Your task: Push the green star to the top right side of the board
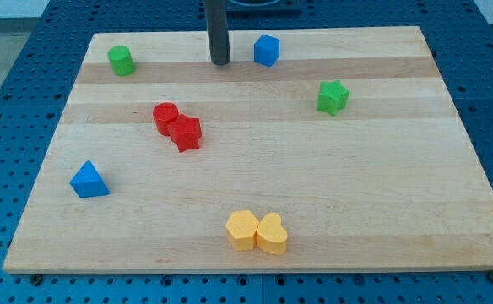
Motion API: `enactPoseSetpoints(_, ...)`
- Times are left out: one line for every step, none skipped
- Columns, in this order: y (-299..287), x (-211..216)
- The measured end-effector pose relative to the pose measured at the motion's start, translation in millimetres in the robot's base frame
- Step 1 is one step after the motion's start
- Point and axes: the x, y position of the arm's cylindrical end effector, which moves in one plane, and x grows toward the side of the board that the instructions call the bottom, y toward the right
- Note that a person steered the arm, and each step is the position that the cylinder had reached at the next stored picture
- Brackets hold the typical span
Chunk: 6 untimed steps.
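Note:
The green star (pixel 333 96) lies on the wooden board (pixel 314 194) at the upper right, well inside the edges. My tip (pixel 220 62) rests on the board near the view's top, left of centre. It is far to the left of the green star and slightly above it. A blue cube-like block (pixel 266 50) sits just right of my tip, between it and the star.
A green cylinder (pixel 121 60) sits at the top left. A red cylinder (pixel 165 116) touches a red star (pixel 185 133) left of centre. A blue triangle (pixel 88 180) lies at the left. Two yellow blocks (pixel 242 229), (pixel 272 234) touch near the bottom edge.

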Motion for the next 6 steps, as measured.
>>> enactPoseSetpoints(19.6,36.1)
enactPoseSetpoints(46.6,59.4)
enactPoseSetpoints(82.2,86.8)
enactPoseSetpoints(115.8,109.4)
enactPoseSetpoints(126.1,113.0)
enactPoseSetpoints(139.5,120.0)
